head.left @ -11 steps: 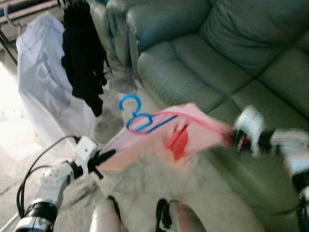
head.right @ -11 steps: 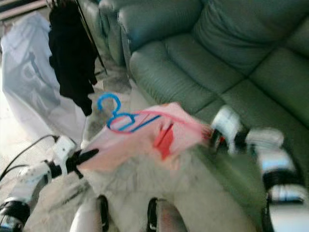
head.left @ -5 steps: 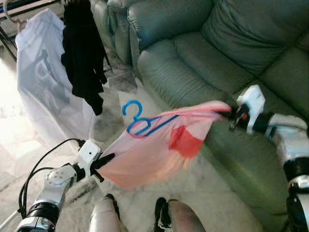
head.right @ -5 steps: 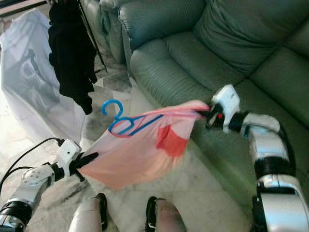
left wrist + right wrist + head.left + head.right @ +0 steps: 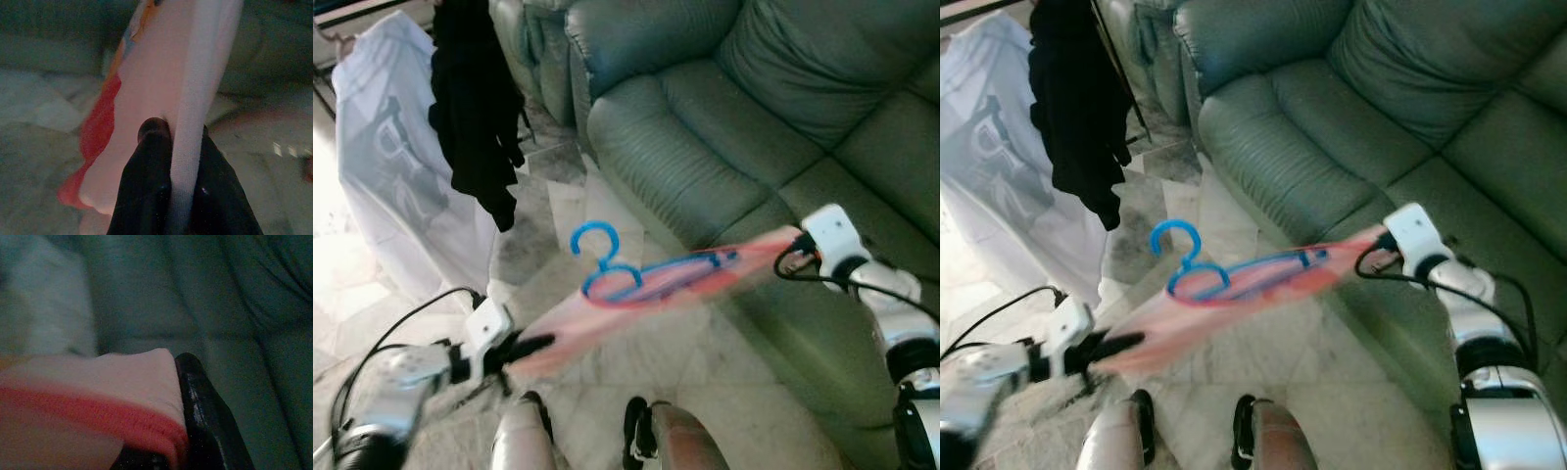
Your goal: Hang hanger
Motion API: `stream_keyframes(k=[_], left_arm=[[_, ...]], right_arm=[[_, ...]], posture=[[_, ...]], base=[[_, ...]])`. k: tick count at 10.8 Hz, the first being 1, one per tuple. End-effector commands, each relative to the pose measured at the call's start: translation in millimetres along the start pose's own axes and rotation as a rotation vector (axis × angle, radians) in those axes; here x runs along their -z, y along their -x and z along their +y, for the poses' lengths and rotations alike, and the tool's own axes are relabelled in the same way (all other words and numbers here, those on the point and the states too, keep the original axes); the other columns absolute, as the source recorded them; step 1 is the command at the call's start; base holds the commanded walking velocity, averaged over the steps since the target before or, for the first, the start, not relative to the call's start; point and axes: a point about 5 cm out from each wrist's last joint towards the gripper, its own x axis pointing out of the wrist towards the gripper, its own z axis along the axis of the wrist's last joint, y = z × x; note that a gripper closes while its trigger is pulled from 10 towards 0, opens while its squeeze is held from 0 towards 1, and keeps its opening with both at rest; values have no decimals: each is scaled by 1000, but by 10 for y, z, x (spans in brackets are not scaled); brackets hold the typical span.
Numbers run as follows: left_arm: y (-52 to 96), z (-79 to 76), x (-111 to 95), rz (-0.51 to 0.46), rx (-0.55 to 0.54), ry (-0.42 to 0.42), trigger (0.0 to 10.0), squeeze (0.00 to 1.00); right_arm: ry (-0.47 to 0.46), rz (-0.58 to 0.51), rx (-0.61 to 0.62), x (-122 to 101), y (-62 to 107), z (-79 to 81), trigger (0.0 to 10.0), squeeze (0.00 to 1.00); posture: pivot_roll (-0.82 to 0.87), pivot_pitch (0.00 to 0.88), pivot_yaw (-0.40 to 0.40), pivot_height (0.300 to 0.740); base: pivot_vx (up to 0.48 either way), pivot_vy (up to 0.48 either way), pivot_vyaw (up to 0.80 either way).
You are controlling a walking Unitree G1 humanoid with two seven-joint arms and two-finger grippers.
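Left eye view: both jaws grip the pink shirt (image 5: 636, 299) taut, blue hanger (image 5: 626, 274) inside, no writing legible

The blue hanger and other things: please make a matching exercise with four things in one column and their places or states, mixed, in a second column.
Things:
1. blue hanger
2. pink garment
3. black garment
4. left gripper

Places or states:
A. hangs beside a white garment
B. shut on one end of the pink cloth
C. stretched between the left gripper and the right gripper
D. sits inside the stretched cloth

Pairs: 1-D, 2-C, 3-A, 4-B
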Motion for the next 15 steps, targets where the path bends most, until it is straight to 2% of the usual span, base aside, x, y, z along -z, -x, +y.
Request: stream_keyframes(k=[1, 2, 3, 4, 5, 7, 8, 9, 10, 11, 13, 14, 15], left_arm=[[31, -62, 10, 26, 61, 13, 0, 0], [3, -83, -1, 28, 82, 7, 0, 0], [-33, -145, -1, 34, 126, 19, 0, 0], [-37, -176, -31, 27, 138, 39, 0, 0], [-14, -142, -57, 8, 101, 53, 0, 0], [38, -113, 40, 81, 72, 11, 0, 0], [12, -67, 86, 111, 19, -26, 0, 0], [-46, 14, 162, 132, -85, -17, 0, 0], [-80, 73, 232, 140, -180, 8, 0, 0], [-87, 125, 259, 133, -252, 34, 0, 0], [-109, 163, 277, 142, -303, -16, 0, 0], [-185, 187, 263, 162, -349, -54, 0, 0], [-307, 231, 190, 129, -434, -61, 0, 0]], right_arm=[[-72, 68, 126, 153, 66, -125, 0, 0], [-101, 93, 180, 189, 65, -139, 0, 0], [-172, 119, 207, 242, 46, -74, 0, 0], [-191, 146, 212, 310, 46, 11, 0, 0], [-201, 156, 210, 352, 55, 55, 0, 0], [-259, 132, 236, 350, 60, 45, 0, 0], [-289, 78, 246, 226, 11, 7, 0, 0], [-322, -47, 235, -84, -106, -31, 0, 0], [-314, -142, 198, -356, -187, -38, 0, 0], [-315, -169, 174, -445, -207, -45, 0, 0], [-387, -221, 168, -645, -241, -127, 0, 0], [-402, -270, 127, -836, -292, -47, 0, 0], [-414, -312, -1, -1022, -356, 189, 0, 0]], posture=[[-18, 229, -102, 740], [-17, 224, -102, 740], [-15, 218, -103, 740], [-7, 216, -104, 740], [-7, 218, -101, 740], [-14, 221, -90, 740], [-18, 220, -88, 740], [-32, 217, -88, 740], [-42, 215, -91, 740], [-46, 216, -93, 740], [-48, 218, -97, 740], [-49, 216, -96, 740], [-46, 211, -99, 740]], base=[[0, 0, 0], [0, 0, 0], [0, 0, 0], [0, 0, 0], [0, 0, 0], [0, 0, 0], [0, 0, 0], [0, 0, 0], [0, 0, 0], [0, 0, 0], [0, 0, 0], [0, 0, 0], [0, 0, 0]])
